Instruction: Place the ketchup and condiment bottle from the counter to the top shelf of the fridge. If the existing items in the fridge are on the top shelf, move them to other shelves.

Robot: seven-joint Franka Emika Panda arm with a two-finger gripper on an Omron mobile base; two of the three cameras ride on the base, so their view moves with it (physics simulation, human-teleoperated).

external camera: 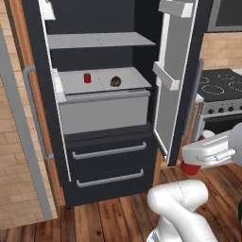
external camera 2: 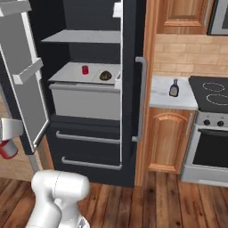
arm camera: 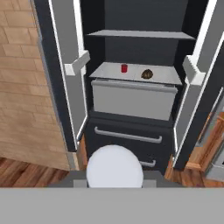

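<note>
The fridge point(external camera: 94, 179) is seen standing open across the middle of each view, top shelf point(external camera: 99, 40) bare. Lower down, a red can point(external camera: 87, 78) and a brown lumpy thing point(external camera: 115, 82) are parked side by side, apart, on the second shelf. The gripper point(external camera: 191, 168) is spotted at the right edge of the left base view, clenched around a red ketchup bottle point(external camera: 191, 168) with a white cap. The condiment bottle point(external camera 2: 174, 88) is left upright on the counter point(external camera 2: 167, 100), right of centre in the right base view.

You have the red can point(external camera: 87, 78) and the brown lump point(external camera: 115, 82) side by side on the lower shelf point(external camera: 101, 80). The dark bottle point(external camera 2: 174, 88) stands upright on the counter point(external camera 2: 160, 95).
</note>
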